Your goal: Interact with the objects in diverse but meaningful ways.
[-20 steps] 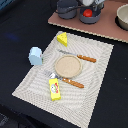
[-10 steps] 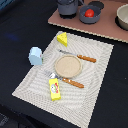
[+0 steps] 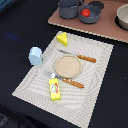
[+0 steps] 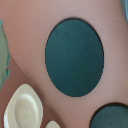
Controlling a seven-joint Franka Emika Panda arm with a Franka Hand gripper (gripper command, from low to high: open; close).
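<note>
In the exterior view a yellow holed cheese wedge (image 3: 62, 38) sits at the far edge of a striped placemat (image 3: 97, 90). A light blue cup (image 3: 35, 55) stands at the mat's edge on the exterior view's left. A yellow red-marked packet (image 3: 54, 89) lies on the near part of the mat. The red tomato (image 3: 86, 13) rests in a grey pan (image 3: 89, 19) on the pinkish stove board (image 3: 100, 29). A second grey pot (image 3: 68, 8) stands beside it. My gripper shows in neither view. The wrist view looks down on a dark round burner (image 4: 74, 56).
A round tan plate (image 3: 67, 65) lies mid-mat between an orange-handled fork (image 3: 80, 57) and knife (image 3: 69, 81). A whitish bowl (image 3: 122, 17) stands on the board at the exterior view's right; whitish stove knobs show in the wrist view (image 4: 22, 107), near a second dark burner (image 4: 111, 118).
</note>
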